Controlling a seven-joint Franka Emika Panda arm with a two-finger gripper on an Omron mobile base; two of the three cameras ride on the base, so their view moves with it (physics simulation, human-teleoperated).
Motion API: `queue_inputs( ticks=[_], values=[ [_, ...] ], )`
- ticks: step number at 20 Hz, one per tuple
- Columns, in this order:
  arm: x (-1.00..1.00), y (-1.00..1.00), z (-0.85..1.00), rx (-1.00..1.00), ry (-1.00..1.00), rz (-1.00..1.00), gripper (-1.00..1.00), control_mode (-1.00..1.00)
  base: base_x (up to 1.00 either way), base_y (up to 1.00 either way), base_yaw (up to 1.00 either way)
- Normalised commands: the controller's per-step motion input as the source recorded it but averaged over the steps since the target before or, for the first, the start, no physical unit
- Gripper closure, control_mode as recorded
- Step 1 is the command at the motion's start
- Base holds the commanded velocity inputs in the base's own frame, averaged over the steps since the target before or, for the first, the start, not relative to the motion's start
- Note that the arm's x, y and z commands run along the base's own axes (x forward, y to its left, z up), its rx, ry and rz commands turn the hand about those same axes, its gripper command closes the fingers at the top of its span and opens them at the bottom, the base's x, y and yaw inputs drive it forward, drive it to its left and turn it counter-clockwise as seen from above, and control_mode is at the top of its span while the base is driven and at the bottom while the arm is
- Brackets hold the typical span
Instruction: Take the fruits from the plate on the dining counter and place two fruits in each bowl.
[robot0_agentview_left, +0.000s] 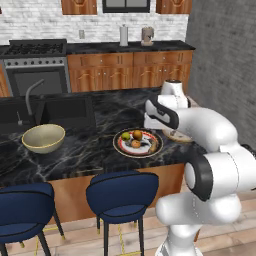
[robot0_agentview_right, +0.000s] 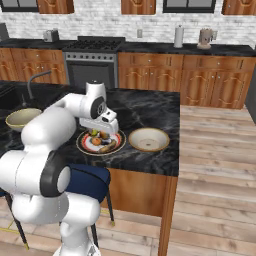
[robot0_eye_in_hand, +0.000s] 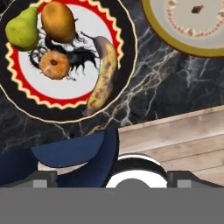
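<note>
arm (robot0_agentview_left: 210, 150): glossy white rounded shells | joints: dark bands | wrist: white block, black face

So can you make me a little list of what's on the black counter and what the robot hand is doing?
plate: on the dining counter, holding four fruits
fruits: green pear, two orange round ones, spotty banana
deep bowl: left of the plate, looks empty
shallow bowl: right of the plate, no fruit in it
gripper: open, above the plate, holding nothing
fruits moved: none yet
</note>
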Motion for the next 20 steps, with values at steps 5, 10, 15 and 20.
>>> queue_inputs(
  ticks=[5,10,15,20],
  values=[
    [0.23,0.00,-0.45,-0.03,0.00,0.00,-1.00,-1.00,0.00,0.00,0.00],
    [0.31,0.00,-0.43,-0.02,0.00,0.00,-1.00,-1.00,0.00,0.00,0.00],
    [0.26,0.00,-0.32,0.00,0.00,0.00,-1.00,-1.00,0.00,0.00,0.00],
    [0.29,0.00,-0.34,0.00,0.00,0.00,-1.00,-1.00,0.00,0.00,0.00]
  ],
)
